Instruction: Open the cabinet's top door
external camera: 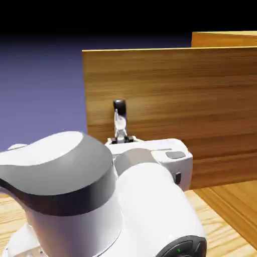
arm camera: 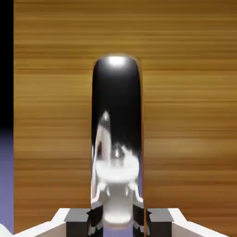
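From the exterior view, the top door (external camera: 175,100) stands swung out from the cabinet (external camera: 226,39), the gripper (external camera: 120,128) clamped on its dark handle (external camera: 119,106). In the hand view, the handle (arm camera: 116,115) fills the middle between the closed fingertips (arm camera: 78,217).

- a table (external camera: 228,236) of pale wood grain carried everything; bare planks showed at the exterior view's lower right and, in a thin strip, at its lower left.
- the cabinet (external camera: 223,39), a honey-coloured wooden box, stood on the table at the right side.
- the robot's white base (external camera: 30,241) rose from the table in the lower left corner.
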Robot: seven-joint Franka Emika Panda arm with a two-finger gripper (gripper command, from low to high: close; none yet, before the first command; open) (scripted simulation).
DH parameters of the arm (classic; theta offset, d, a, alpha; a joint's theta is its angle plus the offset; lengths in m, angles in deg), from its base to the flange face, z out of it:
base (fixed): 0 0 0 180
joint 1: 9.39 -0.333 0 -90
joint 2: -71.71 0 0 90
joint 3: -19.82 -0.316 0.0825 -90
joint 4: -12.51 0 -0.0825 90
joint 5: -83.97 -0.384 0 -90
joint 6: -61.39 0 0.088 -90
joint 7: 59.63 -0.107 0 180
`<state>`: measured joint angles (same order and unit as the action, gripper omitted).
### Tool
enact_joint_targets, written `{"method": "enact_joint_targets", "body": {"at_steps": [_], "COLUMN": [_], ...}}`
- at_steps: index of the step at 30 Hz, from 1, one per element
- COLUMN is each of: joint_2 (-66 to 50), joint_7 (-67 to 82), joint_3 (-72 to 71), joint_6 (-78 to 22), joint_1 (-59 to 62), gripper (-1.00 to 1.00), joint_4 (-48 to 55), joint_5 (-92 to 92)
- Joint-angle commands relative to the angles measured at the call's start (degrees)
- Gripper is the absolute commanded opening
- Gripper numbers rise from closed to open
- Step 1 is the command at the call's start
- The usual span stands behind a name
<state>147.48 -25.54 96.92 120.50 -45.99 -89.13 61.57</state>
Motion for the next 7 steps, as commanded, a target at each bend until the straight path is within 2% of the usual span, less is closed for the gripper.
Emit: {"method": "enact_joint_targets", "body": {"at_steps": [1,7], "joint_2": [0.2,1.2], "joint_7": [-0.4,-3.4], "joint_3": [0.4,2.4], "joint_6": [-1.3,-9.2], "joint_1": [-1.5,-10.4], "gripper": [-1.0,-1.0], "joint_4": [2.1,14.5], "joint_5": [0.1,0.3]}}
